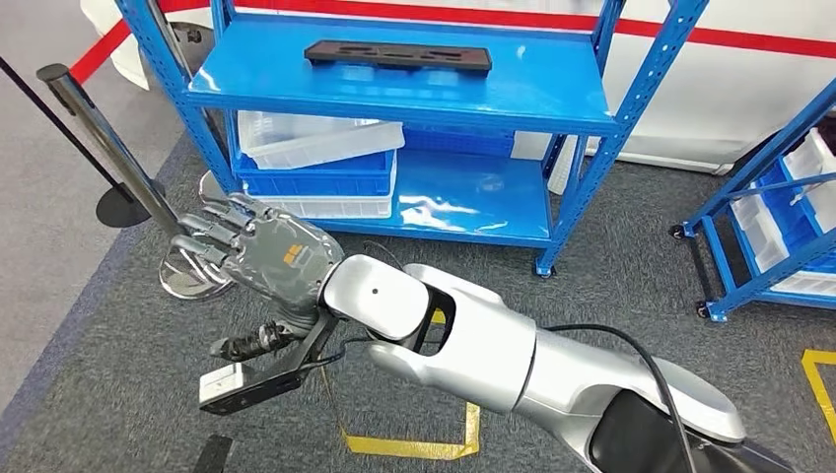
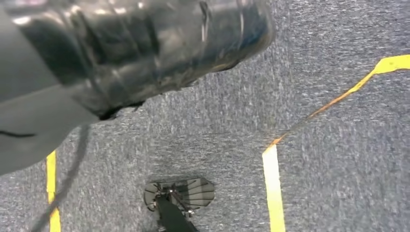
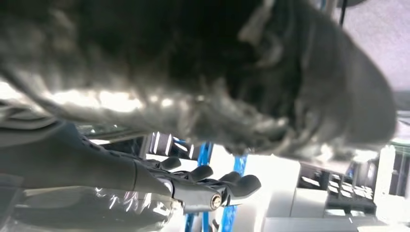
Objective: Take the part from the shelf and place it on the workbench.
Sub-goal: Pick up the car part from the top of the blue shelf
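Note:
The part [image 1: 397,55] is a long flat black piece lying across the top board of the blue shelf [image 1: 532,94]. My right arm reaches in from the lower right, and my right hand [image 1: 258,253] hangs low in front of the shelf's left leg, well below and left of the part. Its fingers [image 3: 227,184] are stretched out and apart with nothing in them. In the left wrist view my left hand [image 2: 121,53] is a blurred dark grey mass above the grey carpet. Its fingers cannot be made out.
White and blue bins [image 1: 315,153] are stacked on the lower board. A metal barrier post [image 1: 104,143] with a round base leans at the left, close to my right hand. A second blue rack [image 1: 779,227] on wheels stands at the right. Yellow tape [image 1: 414,445] marks the carpet.

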Robot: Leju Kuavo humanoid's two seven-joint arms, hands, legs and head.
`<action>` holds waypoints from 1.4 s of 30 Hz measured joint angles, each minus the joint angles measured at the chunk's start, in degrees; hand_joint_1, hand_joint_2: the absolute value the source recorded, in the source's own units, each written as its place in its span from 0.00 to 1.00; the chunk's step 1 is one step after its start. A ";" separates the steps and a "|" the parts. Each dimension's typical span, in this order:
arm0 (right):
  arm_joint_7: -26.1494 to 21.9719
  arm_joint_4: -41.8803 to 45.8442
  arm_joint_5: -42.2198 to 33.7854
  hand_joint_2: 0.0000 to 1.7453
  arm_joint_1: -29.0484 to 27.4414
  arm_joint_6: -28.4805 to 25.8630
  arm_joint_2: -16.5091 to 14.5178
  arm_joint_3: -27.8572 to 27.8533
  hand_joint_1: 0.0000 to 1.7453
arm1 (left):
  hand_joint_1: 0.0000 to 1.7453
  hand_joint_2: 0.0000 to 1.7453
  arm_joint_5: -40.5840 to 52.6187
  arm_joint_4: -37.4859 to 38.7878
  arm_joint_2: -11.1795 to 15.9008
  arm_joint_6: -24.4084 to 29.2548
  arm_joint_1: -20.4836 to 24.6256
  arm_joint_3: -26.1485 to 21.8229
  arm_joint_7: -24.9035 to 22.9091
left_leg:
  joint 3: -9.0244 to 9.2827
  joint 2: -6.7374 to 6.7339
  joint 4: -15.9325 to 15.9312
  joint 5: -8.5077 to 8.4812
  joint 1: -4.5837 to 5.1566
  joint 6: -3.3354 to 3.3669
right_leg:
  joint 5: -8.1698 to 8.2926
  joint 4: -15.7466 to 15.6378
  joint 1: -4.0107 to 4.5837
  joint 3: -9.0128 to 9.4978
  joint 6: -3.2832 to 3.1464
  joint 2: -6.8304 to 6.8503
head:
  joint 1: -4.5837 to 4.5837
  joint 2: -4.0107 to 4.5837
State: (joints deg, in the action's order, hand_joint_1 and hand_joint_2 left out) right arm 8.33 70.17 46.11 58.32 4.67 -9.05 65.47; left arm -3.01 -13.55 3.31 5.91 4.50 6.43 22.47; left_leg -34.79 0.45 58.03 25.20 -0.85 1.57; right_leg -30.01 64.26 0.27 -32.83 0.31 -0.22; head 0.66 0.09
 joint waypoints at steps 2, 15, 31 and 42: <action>-0.01 -0.16 0.08 0.00 -0.26 -0.07 0.04 -0.13 0.00 | 0.00 0.00 -0.09 0.00 0.01 -0.18 0.05 0.10 -0.27 | 0.97 0.00 -0.01 0.85 0.11 0.45 | -2.06 7.60 -0.08 -5.17 0.27 0.01 | -0.07 0.00; -0.07 -0.89 0.15 0.00 -0.76 -0.22 -0.08 -0.26 0.00 | 0.00 0.00 -0.15 0.04 -0.18 -0.29 0.06 0.73 -0.44 | 3.81 0.38 4.83 5.27 0.29 -1.49 | 9.06 -6.95 0.87 -4.45 -3.31 -0.18 | 0.09 0.00; 0.73 -1.70 5.02 0.00 -0.53 -1.17 -0.48 -0.17 0.00 | 0.00 0.00 -0.73 0.13 -0.07 -0.53 -0.13 1.13 -0.98 | -0.90 -0.16 1.05 0.20 -0.53 -0.61 | 0.63 0.20 -0.17 -2.82 -0.27 -0.28 | 0.16 0.00; 0.57 -2.32 6.52 0.00 -0.81 -2.00 -0.44 -0.20 0.00 | 0.00 0.00 -0.75 0.13 -0.27 -0.58 -0.08 1.50 -0.81 | 3.46 0.33 0.29 3.92 0.21 -0.67 | 8.38 -4.67 1.75 -5.30 -3.87 -0.27 | 0.07 0.00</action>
State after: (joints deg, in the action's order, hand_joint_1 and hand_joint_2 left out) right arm 8.90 67.85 52.63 57.50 2.67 -9.49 65.26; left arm -3.76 -13.42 3.03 5.33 4.42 7.93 21.66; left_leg -31.34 0.78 58.32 29.12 -0.64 0.90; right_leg -21.63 59.59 2.02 -38.14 -3.55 -0.49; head 0.73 0.09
